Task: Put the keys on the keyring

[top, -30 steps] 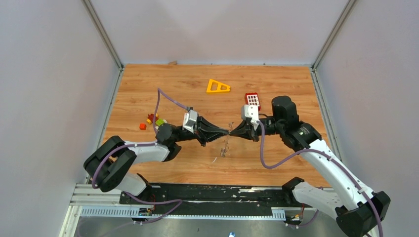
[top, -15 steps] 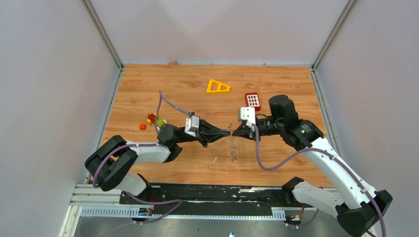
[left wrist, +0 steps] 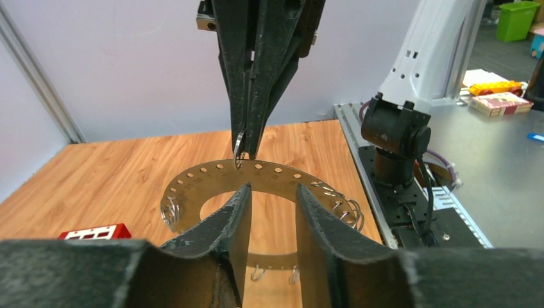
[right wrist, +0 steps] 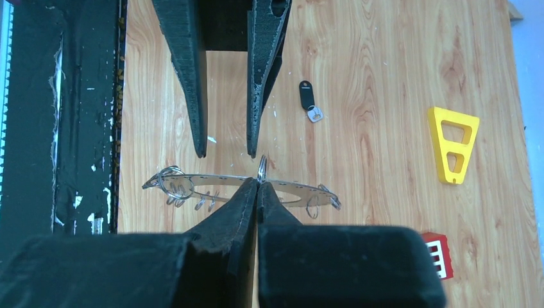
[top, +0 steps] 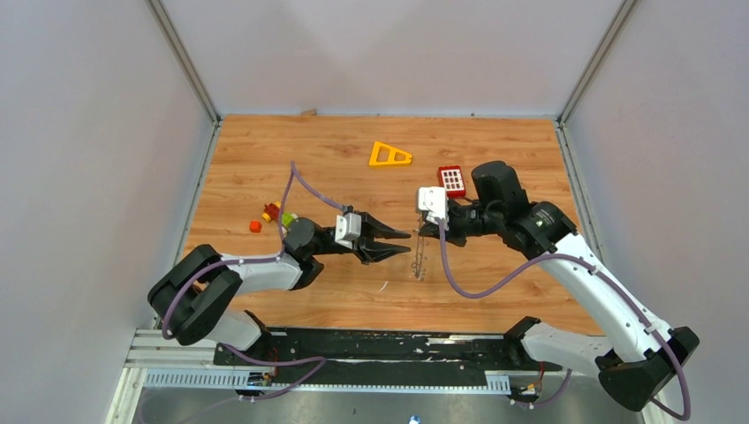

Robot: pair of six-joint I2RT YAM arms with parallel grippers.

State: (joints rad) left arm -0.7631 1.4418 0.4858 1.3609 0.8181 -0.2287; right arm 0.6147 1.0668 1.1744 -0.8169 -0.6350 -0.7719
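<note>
Backed off from the flat grey perforated metal keyring (left wrist: 187,191), the left gripper (top: 406,243) now stands partly open and empty. The right gripper (right wrist: 258,185) holds the keyring by a small wire loop (right wrist: 262,167) on its rim, pinched tight, dangling above the wooden table (top: 265,159), where the black-headed key (right wrist: 308,96) lies apart.

Wooden tabletop (top: 265,159), plain grey walls (top: 389,53)

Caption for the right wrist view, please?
Right gripper pinches the keyring; left gripper open; key lies on the table.
</note>
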